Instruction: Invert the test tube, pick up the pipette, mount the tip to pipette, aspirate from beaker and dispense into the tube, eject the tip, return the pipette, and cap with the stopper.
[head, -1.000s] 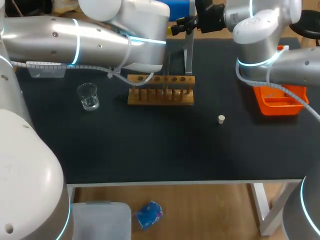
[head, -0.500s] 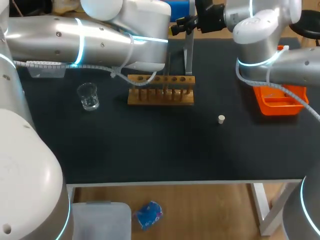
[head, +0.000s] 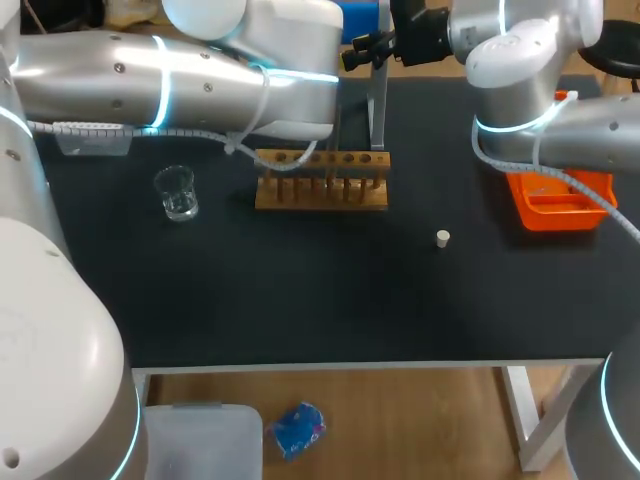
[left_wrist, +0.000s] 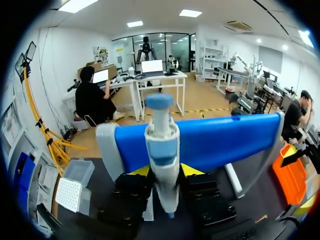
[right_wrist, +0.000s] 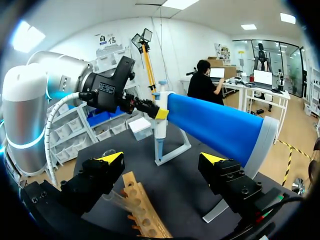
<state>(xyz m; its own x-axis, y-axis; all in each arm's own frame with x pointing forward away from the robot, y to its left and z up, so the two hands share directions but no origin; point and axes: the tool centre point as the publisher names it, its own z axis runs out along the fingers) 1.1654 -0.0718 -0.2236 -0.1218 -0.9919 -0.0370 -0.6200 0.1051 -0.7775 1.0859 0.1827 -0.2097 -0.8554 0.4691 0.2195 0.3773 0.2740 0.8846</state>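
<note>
Left claw (left_wrist: 166, 171) clamped on pipette (left_wrist: 161, 145), far edge of table (head: 300, 300), right claw (right_wrist: 161, 161) gaping, empty

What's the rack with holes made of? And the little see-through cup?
The rack looks like wood: tan-brown and matte. The cup seems clear glass, maybe plastic: the black table shows through it, with shiny glints.

A wooden rack (head: 321, 180) stood near the middle of the black table (head: 300, 300). A grey stand (head: 378, 105) rose just behind it. An orange tray (head: 545, 215) lay well apart, toward the table's right edge.
</note>
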